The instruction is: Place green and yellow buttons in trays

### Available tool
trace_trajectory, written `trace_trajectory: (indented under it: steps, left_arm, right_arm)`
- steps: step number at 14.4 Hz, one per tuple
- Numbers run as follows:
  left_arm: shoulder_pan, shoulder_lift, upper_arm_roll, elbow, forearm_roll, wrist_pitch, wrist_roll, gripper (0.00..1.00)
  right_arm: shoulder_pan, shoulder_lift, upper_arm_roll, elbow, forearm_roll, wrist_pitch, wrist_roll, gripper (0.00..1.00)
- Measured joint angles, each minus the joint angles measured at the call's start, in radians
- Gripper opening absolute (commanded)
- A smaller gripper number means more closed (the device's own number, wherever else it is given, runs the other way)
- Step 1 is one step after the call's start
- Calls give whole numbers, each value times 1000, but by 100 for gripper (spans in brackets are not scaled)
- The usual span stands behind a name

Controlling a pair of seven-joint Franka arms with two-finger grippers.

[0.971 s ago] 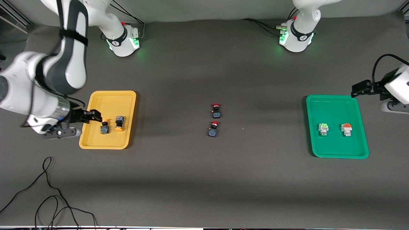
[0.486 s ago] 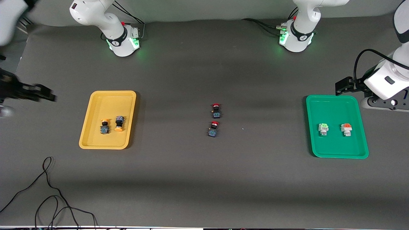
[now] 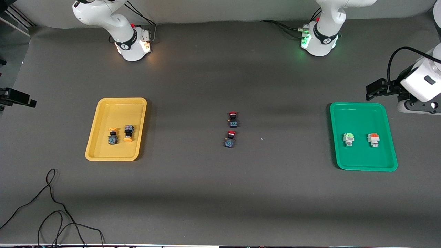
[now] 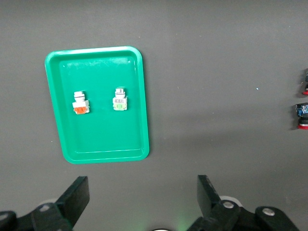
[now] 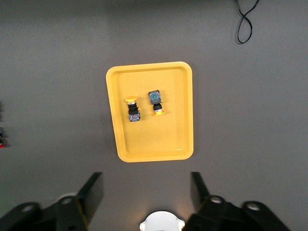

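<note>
The yellow tray (image 3: pixel 117 110) holds two yellow-capped buttons (image 3: pixel 112 136) (image 3: pixel 128 133) side by side. The green tray (image 3: pixel 361 117) holds a white button with a green block (image 3: pixel 348 139) and one with an orange block (image 3: pixel 373 139). My right gripper (image 3: pixel 20 98) is open and empty, high over the table's edge at the right arm's end, apart from the yellow tray (image 5: pixel 154 139). My left gripper (image 3: pixel 373 90) is open and empty over the table beside the green tray (image 4: pixel 96 134). The wrist views show open grippers (image 4: pixel 142 197) (image 5: pixel 146 192) and the buttons (image 4: pixel 120 99) (image 4: pixel 80 103) (image 5: pixel 133 109) (image 5: pixel 156 101).
Two red-capped black-blue buttons (image 3: pixel 233 119) (image 3: pixel 230 139) lie mid-table between the trays. A black cable (image 3: pixel 51 206) loops on the table near the front camera at the right arm's end. The arm bases (image 3: pixel 132 43) (image 3: pixel 318 39) stand farthest from the front camera.
My right gripper has let go of a yellow-capped button in the yellow tray and drawn up and away to the table's edge. My left gripper has shifted slightly by the green tray.
</note>
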Motion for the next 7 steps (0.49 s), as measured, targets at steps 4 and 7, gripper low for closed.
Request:
trace_trajectory:
  steps: [4,7]
  left_arm:
    - [0,-1,0,0,0,-9,0,100]
    - [0,-3,0,0,0,-21,0,100]
  right_arm:
    - [0,9,2,6,0,0,0,100]
    - [1,10,3,6,-2,-1,0,100]
